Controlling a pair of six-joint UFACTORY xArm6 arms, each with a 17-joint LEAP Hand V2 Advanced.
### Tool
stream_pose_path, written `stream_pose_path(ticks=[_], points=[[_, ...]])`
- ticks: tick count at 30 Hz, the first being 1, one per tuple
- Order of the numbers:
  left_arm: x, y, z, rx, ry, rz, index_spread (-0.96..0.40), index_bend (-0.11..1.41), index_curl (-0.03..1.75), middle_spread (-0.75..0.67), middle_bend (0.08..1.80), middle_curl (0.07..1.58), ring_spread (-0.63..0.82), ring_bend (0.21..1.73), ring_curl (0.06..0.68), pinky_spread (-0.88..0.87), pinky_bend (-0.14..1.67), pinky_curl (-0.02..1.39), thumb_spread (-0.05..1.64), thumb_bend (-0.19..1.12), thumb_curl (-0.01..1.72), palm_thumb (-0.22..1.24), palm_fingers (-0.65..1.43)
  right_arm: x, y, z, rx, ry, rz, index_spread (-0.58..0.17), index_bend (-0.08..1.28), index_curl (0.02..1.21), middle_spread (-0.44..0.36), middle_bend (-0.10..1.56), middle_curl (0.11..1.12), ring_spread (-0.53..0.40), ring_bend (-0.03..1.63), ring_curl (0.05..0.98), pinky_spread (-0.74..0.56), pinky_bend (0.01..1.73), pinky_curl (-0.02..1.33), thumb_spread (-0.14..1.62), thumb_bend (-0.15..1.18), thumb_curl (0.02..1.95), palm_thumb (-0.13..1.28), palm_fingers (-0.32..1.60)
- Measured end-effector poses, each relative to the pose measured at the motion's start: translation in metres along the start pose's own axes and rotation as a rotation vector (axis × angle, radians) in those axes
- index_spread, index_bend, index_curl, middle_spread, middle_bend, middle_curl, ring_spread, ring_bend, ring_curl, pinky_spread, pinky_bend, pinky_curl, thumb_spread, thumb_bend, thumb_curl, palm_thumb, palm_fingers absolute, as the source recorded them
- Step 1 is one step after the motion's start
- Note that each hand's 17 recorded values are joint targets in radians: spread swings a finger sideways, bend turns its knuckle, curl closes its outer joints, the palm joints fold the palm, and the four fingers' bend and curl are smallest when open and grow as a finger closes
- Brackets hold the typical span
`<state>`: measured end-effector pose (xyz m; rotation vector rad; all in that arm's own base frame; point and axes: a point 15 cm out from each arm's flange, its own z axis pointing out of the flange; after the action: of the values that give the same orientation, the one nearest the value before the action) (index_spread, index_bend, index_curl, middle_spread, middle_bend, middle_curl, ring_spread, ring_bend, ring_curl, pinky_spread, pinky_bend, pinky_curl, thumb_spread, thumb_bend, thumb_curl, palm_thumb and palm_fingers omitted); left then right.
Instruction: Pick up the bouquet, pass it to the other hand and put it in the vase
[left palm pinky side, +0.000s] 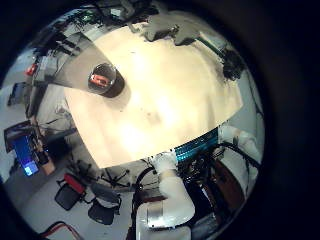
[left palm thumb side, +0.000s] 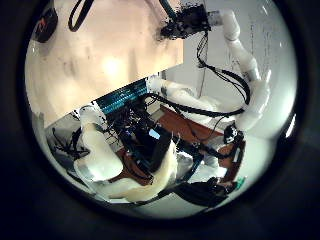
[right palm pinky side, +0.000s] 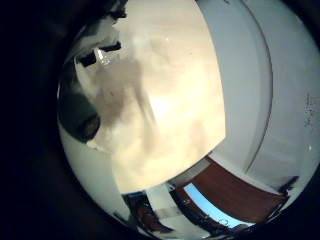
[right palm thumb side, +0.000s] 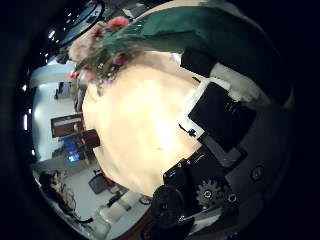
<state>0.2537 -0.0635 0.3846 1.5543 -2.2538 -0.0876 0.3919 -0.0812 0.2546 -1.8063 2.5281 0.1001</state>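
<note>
From the right thumb-side palm view I read the bouquet (right palm thumb side: 110, 45) as held in the right hand (right palm thumb side: 215, 125), fingers (right palm thumb side: 218, 105) curled round the green stems, blooms jutting out past the hand above the table (right palm thumb side: 140, 120). The vase (left palm pinky side: 104, 77) stands on the table well apart from the left hand, whose fingers I cannot tell the state of. My worry is the handover: if the left hand closes on the blooms instead of the stems, or the right lets go early, the bouquet drops short of the vase.
</note>
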Motion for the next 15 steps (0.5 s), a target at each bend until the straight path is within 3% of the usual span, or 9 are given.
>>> stream_pose_path(ticks=[4, 15], points=[[-0.003, 0.001, -0.003, 0.011, 0.001, -0.004, 0.01, 0.18, 0.34, 0.4, 0.19, 0.3, 0.59, 0.43, 0.212, 0.57, 0.2, 0.31, 1.13, -0.02, 0.28, 0.18, 0.02, -0.024, 0.017, -0.056, 0.059, -0.117, -0.05, -0.298, 1.07, 0.95, -0.123, 1.33, 0.78, -0.187, 1.46, 0.577, -0.21, 1.5, 0.4, 0.9, 0.09, 0.75, 1.14, 1.16], [0.004, 0.001, -0.012, 0.04, 0.042, 0.014, 0.01, 0.18, 0.34, 0.38, 0.2, 0.31, 0.58, 0.44, 0.215, 0.56, 0.19, 0.3, 1.14, -0.02, 0.28, 0.18, 0.06, -0.034, 0.052, -0.19, 0.293, -0.29, -0.114, -0.259, 1.11, 0.95, -0.11, 1.36, 0.75, -0.179, 1.48, 0.613, -0.19, 1.48, 0.46, 0.87, 0.07, 0.87, 1.15, 1.15]])
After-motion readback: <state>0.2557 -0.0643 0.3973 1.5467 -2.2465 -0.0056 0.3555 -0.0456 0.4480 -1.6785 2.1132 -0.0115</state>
